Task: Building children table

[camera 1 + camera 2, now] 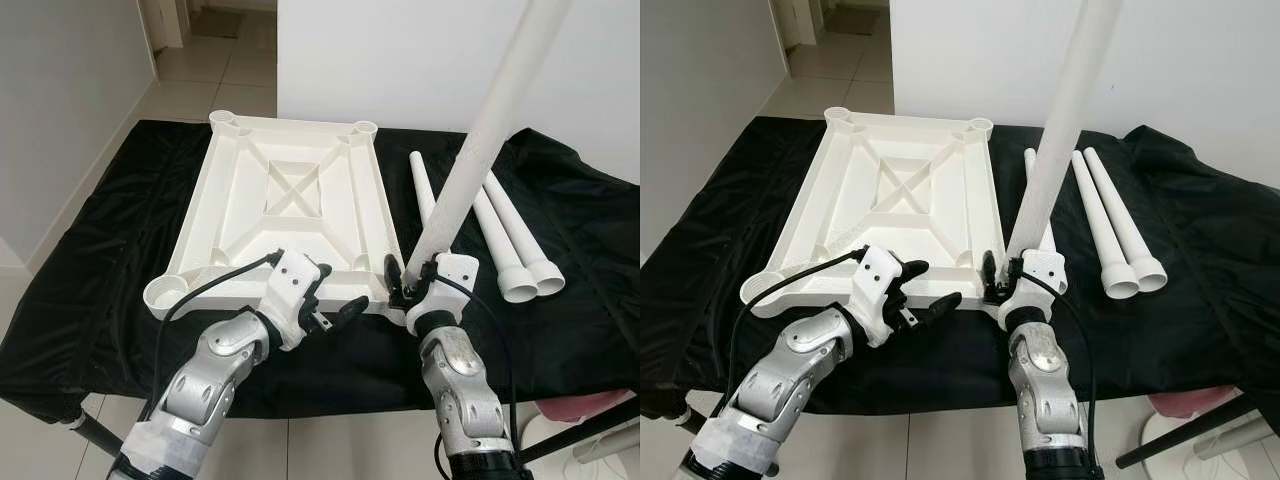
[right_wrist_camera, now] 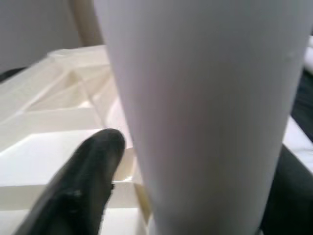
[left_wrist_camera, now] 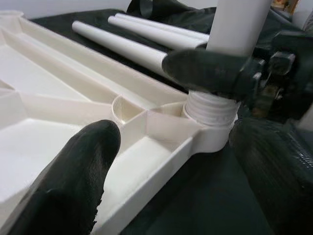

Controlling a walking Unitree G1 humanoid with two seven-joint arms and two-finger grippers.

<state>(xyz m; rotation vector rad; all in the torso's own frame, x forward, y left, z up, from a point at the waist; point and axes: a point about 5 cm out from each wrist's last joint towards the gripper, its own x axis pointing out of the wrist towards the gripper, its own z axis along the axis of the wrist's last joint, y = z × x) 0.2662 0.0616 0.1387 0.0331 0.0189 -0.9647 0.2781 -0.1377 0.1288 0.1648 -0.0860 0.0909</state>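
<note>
We have the white table top (image 1: 290, 200) lying upside down on the black cloth (image 1: 100, 260), ribs upward, with a round leg socket at each corner. The right gripper (image 1: 412, 280) is open around the upright leg (image 1: 470, 160) close to its lower end, fingers not pressed against its sides, and the leg stands in the near right socket (image 3: 210, 132). The wrist view shows its threaded end (image 3: 211, 108) entering that socket with several threads exposed, so we judge the leg only partly seated. It leans slightly to the right and away from us. The left gripper (image 1: 335, 312) hovers at the near edge of the top, just left of that corner, fingers spread and holding nothing. To finish this step well, we bring the leg square to the socket before turning, since a tilted start may cross the threads. We press the left gripper onto the frame to stop the top rotating. Three spare legs (image 1: 500, 235) lie on the cloth to the right.
</note>
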